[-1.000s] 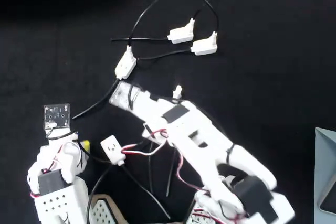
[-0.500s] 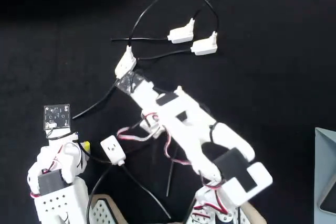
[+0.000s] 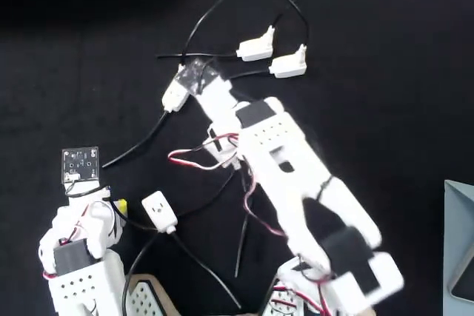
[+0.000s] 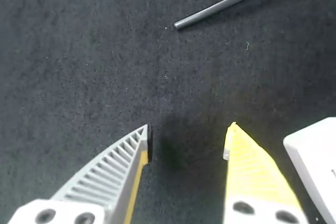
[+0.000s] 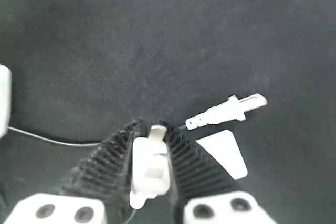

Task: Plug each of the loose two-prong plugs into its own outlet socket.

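My right gripper (image 5: pixel 149 124) is shut on a white two-prong plug (image 5: pixel 149 169), prongs pointing out past the fingertips. In the high view this gripper (image 3: pixel 196 73) hovers near the table's centre, in front of another white plug (image 3: pixel 175 92). Two more white plugs (image 3: pixel 255 48) (image 3: pixel 289 66) lie farther back on black cables. A white outlet socket (image 3: pixel 159 210) rests near the front left. My left gripper (image 4: pixel 186 140) stands open over bare black cloth, the socket's corner (image 4: pixel 315 166) just beside its yellow finger (image 4: pixel 249 171).
Black cables (image 3: pixel 141 146) criss-cross the black cloth between the plugs and the arms. A loose cable end (image 4: pixel 178 23) lies ahead of the left gripper. A small black square plate (image 3: pixel 80 163) sits at the left, and a grey box (image 3: pixel 459 242) at the right edge.
The right arm has raised its gripper a little and tilted it, keeping its fingers near the table's centre. The left arm has not moved.
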Available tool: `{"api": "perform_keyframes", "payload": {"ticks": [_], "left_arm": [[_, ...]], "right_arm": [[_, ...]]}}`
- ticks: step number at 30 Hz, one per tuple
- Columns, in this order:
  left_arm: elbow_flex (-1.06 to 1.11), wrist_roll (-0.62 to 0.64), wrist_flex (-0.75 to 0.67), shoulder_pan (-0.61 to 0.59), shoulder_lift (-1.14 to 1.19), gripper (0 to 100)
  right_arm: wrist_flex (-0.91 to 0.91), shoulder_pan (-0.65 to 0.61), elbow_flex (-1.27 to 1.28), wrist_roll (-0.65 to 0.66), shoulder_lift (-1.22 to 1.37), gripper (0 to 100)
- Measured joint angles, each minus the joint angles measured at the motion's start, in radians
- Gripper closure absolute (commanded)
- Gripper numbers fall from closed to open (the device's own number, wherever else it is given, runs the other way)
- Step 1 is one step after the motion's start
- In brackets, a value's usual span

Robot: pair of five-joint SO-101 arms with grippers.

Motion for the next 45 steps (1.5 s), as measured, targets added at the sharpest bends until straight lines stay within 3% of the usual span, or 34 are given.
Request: {"api": "perform_keyframes", "payload": {"ticks": [6,13,18,26,31,34,40,45], "left_arm": [[0.000,0.000,0.000,0.000,0.000,76],[0.000,0.000,0.000,0.000,0.000,76],[0.000,0.000,0.000,0.000,0.000,76],[0.000,0.000,0.000,0.000,0.000,76],[0.000,0.000,0.000,-0.009,0.000,76],[0.000,0.000,0.000,-0.009,0.000,76],[0.000,0.000,0.000,-0.009,0.000,76],[0.000,0.000,0.000,-0.009,0.000,76]], "right_arm": [[0.051,0.072,0.000,-0.245,-0.083,98.5],[0.051,0.379,0.000,-0.563,-0.083,98.5],[0.051,0.562,0.018,-0.643,-0.084,98.5],[0.057,0.713,0.110,-0.612,-0.084,97.2],[0.120,0.743,0.110,-0.571,-0.084,81.5],[0.153,0.747,0.110,-0.539,-0.091,79.0],[0.166,0.747,0.110,-0.411,-0.238,79.0],[0.189,0.746,0.138,-0.219,-0.462,79.0]]}}
